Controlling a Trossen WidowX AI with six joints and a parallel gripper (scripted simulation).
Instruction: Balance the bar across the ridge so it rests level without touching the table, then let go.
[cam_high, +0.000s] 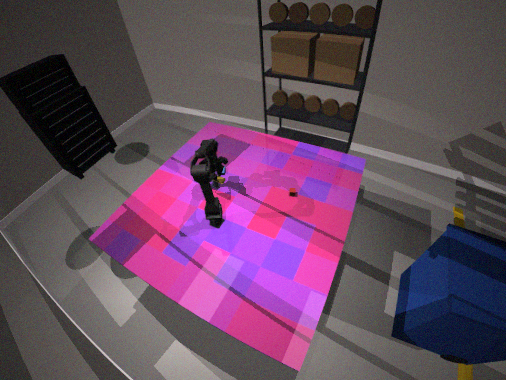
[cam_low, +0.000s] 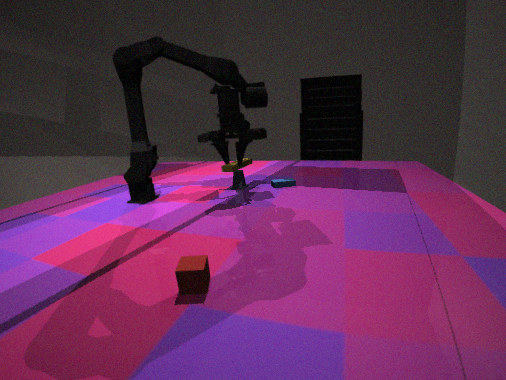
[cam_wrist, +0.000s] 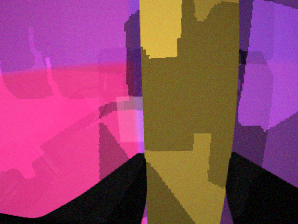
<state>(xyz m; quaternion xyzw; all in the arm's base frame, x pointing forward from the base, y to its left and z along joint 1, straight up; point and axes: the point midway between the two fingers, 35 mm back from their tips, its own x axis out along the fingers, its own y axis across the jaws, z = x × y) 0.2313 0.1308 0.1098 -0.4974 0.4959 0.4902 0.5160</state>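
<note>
The yellow bar is held crosswise between the fingertips, off the table and close to level. My gripper points down and is shut on it. The small dark ridge stands on the table right below the bar in the exterior view. The bar's underside is at about the height of the ridge's top; whether they touch I cannot tell. In the wrist view the bar hides the ridge.
A small blue block lies near the ridge, to its right in the exterior view. An orange-red cube sits farther from the arm, in the exterior view's foreground. The patchwork table top carries the arm's shadow.
</note>
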